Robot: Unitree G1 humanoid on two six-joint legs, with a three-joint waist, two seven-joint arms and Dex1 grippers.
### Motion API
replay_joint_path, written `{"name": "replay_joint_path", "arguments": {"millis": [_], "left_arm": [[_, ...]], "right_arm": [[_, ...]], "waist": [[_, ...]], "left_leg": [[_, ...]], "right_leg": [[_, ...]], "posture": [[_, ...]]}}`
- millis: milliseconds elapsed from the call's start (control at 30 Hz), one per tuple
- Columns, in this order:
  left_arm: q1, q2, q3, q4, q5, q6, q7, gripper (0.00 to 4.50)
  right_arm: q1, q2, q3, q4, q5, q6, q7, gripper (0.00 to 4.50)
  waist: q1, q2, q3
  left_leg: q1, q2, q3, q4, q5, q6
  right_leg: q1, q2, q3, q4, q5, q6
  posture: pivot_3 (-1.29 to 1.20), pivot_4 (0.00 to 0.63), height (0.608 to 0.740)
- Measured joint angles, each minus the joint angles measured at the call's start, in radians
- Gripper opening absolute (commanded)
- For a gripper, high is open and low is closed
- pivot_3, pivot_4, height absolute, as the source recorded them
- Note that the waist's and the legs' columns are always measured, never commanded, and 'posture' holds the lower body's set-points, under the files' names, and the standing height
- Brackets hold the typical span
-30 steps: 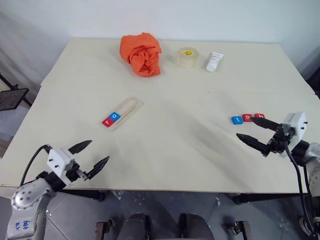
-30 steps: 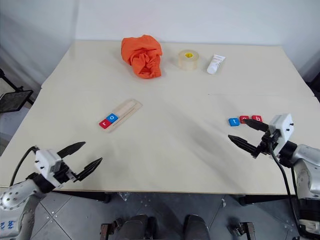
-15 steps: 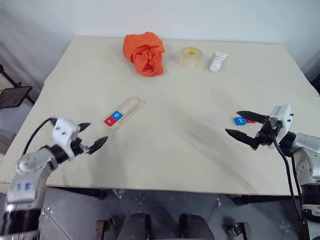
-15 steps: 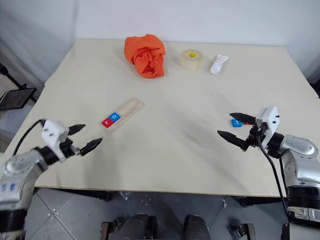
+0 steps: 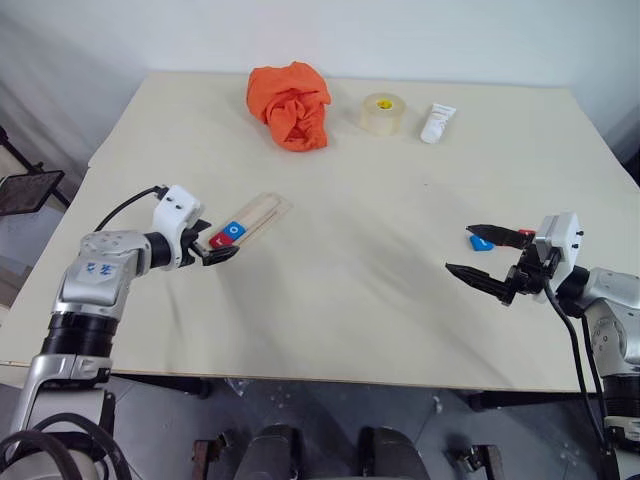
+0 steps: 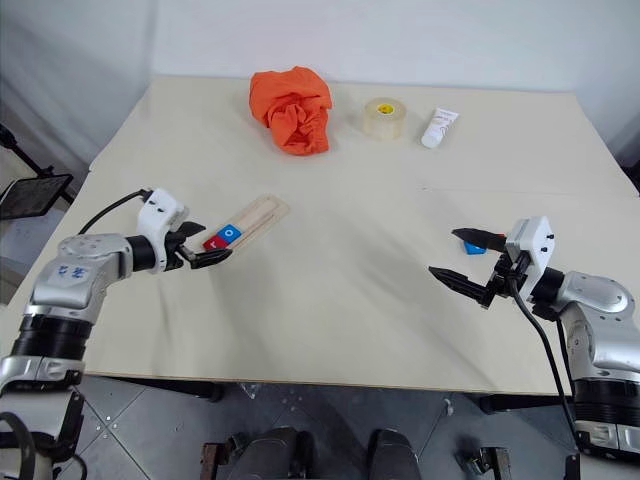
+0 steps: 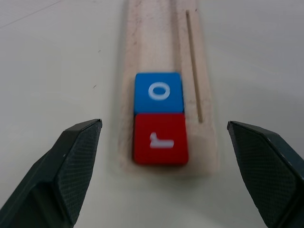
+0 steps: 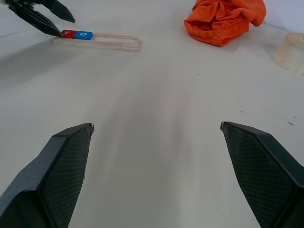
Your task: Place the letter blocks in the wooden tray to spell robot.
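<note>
The wooden tray [image 5: 264, 212] lies slanted left of the table's centre. Two letter blocks sit at its near end, a red "r" [image 7: 160, 138] with a blue "o" [image 7: 158, 92] touching it. My left gripper [image 5: 217, 245] is open at that end, its fingers either side of the red block and apart from it. My right gripper [image 5: 458, 248] hangs open and empty over the table's right side. Just behind its upper finger lies a blue block [image 5: 481, 241], with a sliver of a red one [image 5: 526, 233] beside it. Anything else there is hidden by the gripper.
An orange cloth [image 5: 290, 105], a roll of tape [image 5: 379, 112] and a white tube [image 5: 437, 123] lie along the far edge. Bare tabletop [image 5: 350, 260] stretches between the tray and my right gripper.
My left gripper has travelled from the table's front edge forward to the tray's near end. The right gripper has edged slightly left, now covering most of the blocks behind it.
</note>
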Motion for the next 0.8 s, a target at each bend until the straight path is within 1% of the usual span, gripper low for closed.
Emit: {"name": "replay_joint_path", "arguments": {"millis": [167, 500, 800], "left_arm": [[-0.072, -0.013, -0.059, 0.084, 0.05, 0.002, -0.034, 4.5], [-0.166, -0.037, -0.102, 0.186, 0.117, 0.026, -0.077, 4.5], [-0.18, -0.042, -0.102, 0.186, 0.138, 0.055, -0.084, 4.5]], "right_arm": [[0.012, 0.0, -0.001, -0.006, 0.002, 0.001, -0.001, 4.48], [0.017, -0.001, -0.001, -0.008, 0.002, 0.002, -0.002, 4.48], [0.01, -0.001, -0.001, -0.007, 0.001, 0.001, -0.008, 4.48]], "waist": [[0.002, 0.0, 0.0], [0.004, 0.0, 0.0], [0.003, 0.0, 0.0]], "left_leg": [[0.0, 0.0, 0.0, 0.0, 0.0, 0.0], [0.0, 0.0, -0.002, 0.009, 0.0, 0.0], [0.0, 0.001, -0.002, 0.011, 0.0, 0.0]], "right_leg": [[0.0, 0.0, 0.0, 0.001, 0.0, 0.0], [0.004, 0.0, 0.0, 0.004, 0.0, 0.0], [0.003, 0.0, 0.001, 0.005, 0.0, 0.0]], "posture": [[0.0, 0.15, 0.74], [0.0, 0.15, 0.74], [0.0, 0.15, 0.74]]}}
